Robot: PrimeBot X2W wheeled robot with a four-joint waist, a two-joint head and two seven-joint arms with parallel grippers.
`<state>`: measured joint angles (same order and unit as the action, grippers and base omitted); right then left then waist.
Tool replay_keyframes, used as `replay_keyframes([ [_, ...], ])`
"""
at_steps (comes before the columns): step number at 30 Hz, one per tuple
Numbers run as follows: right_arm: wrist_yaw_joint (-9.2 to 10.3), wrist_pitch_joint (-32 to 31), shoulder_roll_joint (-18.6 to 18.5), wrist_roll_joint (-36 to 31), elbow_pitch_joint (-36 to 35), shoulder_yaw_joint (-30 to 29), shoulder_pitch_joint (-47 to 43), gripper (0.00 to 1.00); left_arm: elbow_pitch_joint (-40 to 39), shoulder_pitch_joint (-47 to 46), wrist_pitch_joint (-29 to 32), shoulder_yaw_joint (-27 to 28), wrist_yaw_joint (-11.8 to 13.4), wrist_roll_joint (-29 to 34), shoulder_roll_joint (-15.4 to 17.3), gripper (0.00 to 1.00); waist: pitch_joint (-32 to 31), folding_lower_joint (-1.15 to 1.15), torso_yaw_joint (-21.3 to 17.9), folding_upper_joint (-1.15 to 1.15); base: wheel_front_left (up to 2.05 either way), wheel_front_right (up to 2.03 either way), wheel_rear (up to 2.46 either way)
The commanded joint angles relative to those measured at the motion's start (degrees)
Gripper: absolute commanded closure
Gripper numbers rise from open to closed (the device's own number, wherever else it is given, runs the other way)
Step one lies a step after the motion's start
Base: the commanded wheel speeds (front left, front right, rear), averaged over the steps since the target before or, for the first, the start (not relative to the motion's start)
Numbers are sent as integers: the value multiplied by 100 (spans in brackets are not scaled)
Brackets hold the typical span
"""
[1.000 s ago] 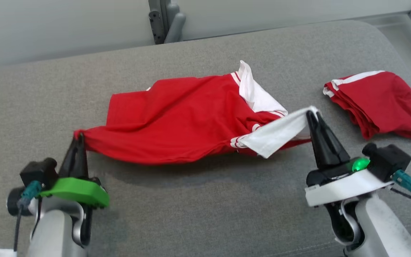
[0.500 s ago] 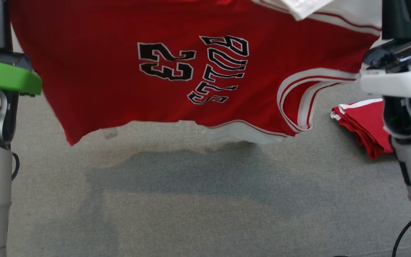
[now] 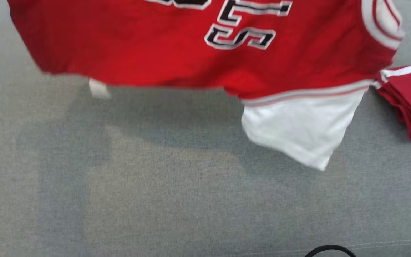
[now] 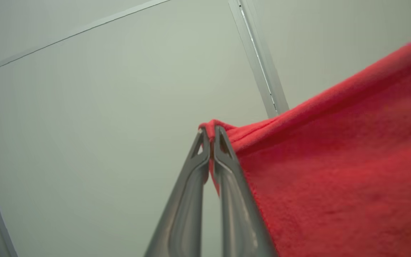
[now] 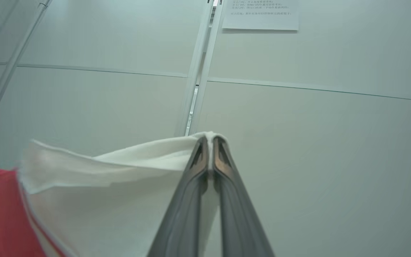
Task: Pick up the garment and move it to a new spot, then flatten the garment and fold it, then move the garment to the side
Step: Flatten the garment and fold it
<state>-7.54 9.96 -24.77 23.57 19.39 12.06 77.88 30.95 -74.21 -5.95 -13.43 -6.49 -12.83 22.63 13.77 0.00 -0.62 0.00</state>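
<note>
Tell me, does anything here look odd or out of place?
The red basketball jersey hangs askew above the grey fabric surface: its black lettering sits tilted, and a white panel dangles below the red hem. The left gripper pinches a red edge, the right gripper a white one. Nothing looks torn or spilled.

Left gripper and right gripper have long, tapering grey fingers.
</note>
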Motion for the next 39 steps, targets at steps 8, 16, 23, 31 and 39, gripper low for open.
replay_keyframes([
  [8, 12, 387, 4, -969, 1512, -537, 2197, 100, 1128, -1830, -722, -172, 212, 420, -193, 100, 2159, 0, 357, 0, 0, 0, 0],
  [16, 15, 522, -32, -962, 1703, -611, 2136, 100, 1256, -1657, -916, 73, 331, 287, -175, 100, 2270, 0, 292, 0, 0, 0, 0],
  [23, 15, 527, -142, -52, 1159, -159, 310, 100, 1029, -172, -913, 452, 331, 18, -410, 100, 2173, 0, 131, 0, 0, 0, 0],
  [31, 16, 529, -68, 1070, 111, -120, -2969, 100, 739, 2750, -915, 1251, 211, -249, -952, 100, 1135, 0, -47, 0, 0, 0, 0],
  [39, 16, 530, -140, 1552, -61, 378, -5054, 100, 594, 4697, -916, 1721, 77, 82, -1255, 100, -37, 0, -235, 0, 0, 0, 0],
])
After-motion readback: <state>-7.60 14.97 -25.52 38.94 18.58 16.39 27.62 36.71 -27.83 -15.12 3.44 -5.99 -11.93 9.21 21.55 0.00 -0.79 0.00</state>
